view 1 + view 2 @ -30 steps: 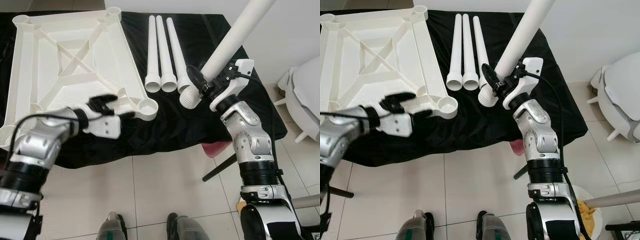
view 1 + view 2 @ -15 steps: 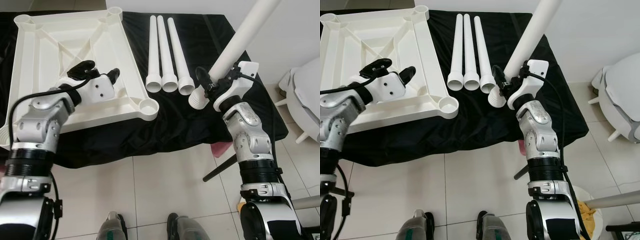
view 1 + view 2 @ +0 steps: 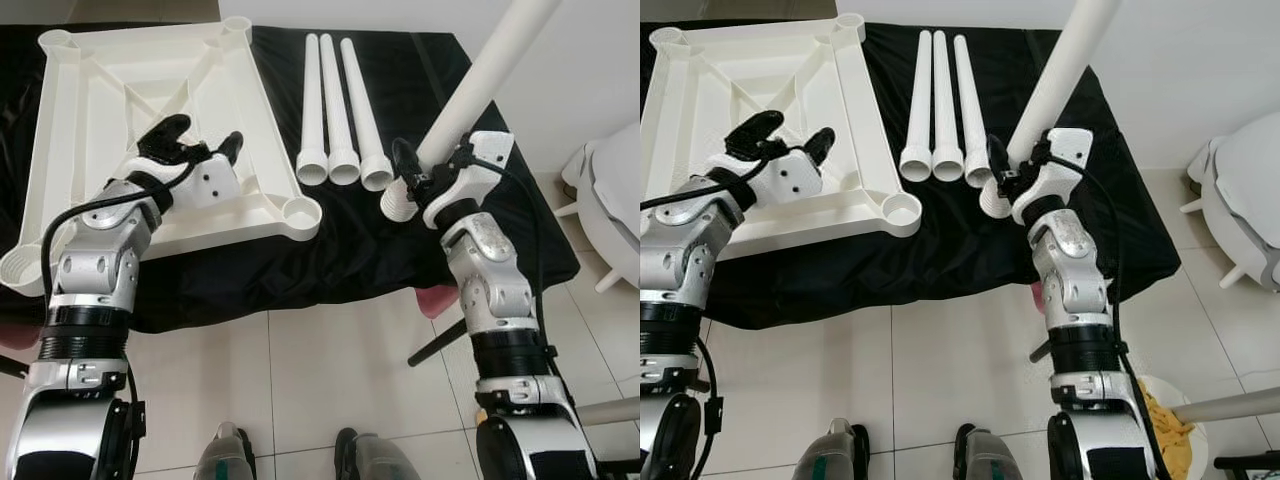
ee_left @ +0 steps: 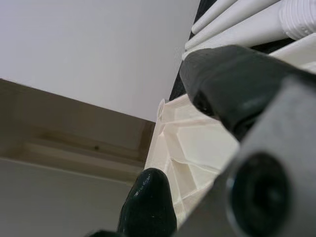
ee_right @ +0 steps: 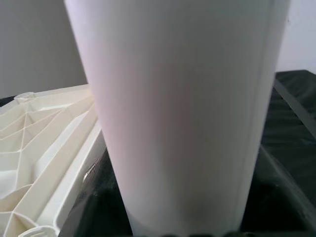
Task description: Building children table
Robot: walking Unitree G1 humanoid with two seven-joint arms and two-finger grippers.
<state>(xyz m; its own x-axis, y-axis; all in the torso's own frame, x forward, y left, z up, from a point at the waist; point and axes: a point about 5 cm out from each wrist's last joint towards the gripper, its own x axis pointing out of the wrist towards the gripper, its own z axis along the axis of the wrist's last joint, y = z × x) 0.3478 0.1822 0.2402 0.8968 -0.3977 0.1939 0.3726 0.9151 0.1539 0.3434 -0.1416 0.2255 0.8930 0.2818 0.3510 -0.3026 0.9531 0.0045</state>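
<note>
Cloth: black cloth (image 3: 400,250) covers the work surface and hangs over its front edge above a pale tiled floor (image 3: 300,390).
Tabletop: white plastic tabletop (image 3: 70,150) lies upside down on the cloth's left half, ribs up, with a round leg socket (image 3: 300,212) at its near right corner.
Held leg: white table leg (image 3: 480,85) slants up and to the right, its ribbed threaded end (image 3: 397,200) low over the cloth, near the spare legs' ends.
Spare legs: three white legs (image 3: 335,105) lie side by side on the cloth, right of the tabletop.
Right gripper (image 3: 420,178): clamped around the held leg just above its threads.
Left gripper (image 3: 195,145): fingers spread, over the tabletop's ribbed underside.
</note>
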